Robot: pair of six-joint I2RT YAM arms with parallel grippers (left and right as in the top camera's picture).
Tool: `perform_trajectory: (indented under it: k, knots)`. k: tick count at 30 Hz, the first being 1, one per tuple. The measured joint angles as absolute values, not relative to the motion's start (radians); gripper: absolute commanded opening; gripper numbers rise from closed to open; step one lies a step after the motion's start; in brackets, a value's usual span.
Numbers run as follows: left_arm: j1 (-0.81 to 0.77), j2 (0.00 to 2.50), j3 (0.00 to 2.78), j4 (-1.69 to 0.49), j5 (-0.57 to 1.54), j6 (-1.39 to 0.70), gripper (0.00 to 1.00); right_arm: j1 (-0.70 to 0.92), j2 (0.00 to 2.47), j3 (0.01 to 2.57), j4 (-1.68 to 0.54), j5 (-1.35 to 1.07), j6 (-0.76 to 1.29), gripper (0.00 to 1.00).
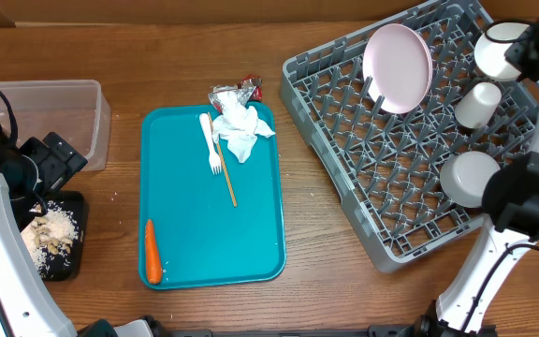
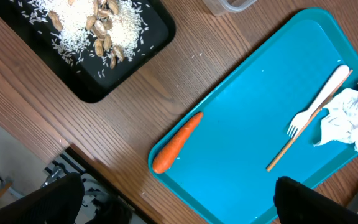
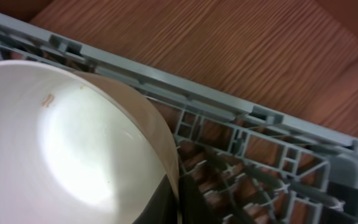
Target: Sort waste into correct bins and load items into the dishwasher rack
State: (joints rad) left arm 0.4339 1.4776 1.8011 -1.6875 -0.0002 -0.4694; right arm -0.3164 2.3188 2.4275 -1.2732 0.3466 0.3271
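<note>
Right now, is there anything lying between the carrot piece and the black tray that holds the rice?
Nothing visible lies between them. The carrot rests inside the teal tray, against its low rim. Only bare wooden table separates that rim from the black tray. The carrot only has to clear the rim.

Brown wood-grain table (image 1: 330, 281), even light.

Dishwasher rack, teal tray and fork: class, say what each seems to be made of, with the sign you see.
Dishwasher rack: grey moulded plastic, matte; pegs and grid look cast in one piece. Teal tray: probably smooth plastic, with a faint sheen and a rounded raised rim. Fork: likely white plastic, opaque, thin and matte.
</note>
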Motion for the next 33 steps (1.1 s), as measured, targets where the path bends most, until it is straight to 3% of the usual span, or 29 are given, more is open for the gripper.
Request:
perform_trajectory:
  k: [14,23,31,33]
  knots:
    - [0.434,1.478,1.801,-1.687,0.0,-0.469,1.0,-0.02,2.319,2.427,-1.156,0.913,0.256,0.04]
    - [0.434,1.478,1.801,-1.687,0.0,-0.469,1.0,-0.02,2.319,2.316,-1.055,1.148,0.24,0.04]
    - [0.434,1.478,1.801,-1.687,0.0,-0.469,1.0,-0.02,2.319,2.137,-0.833,1.239,0.089,0.06]
    - [0.434,1.478,1.801,-1.687,0.0,-0.469,1.0,-0.02,2.319,2.112,-0.824,1.242,0.066,0.13]
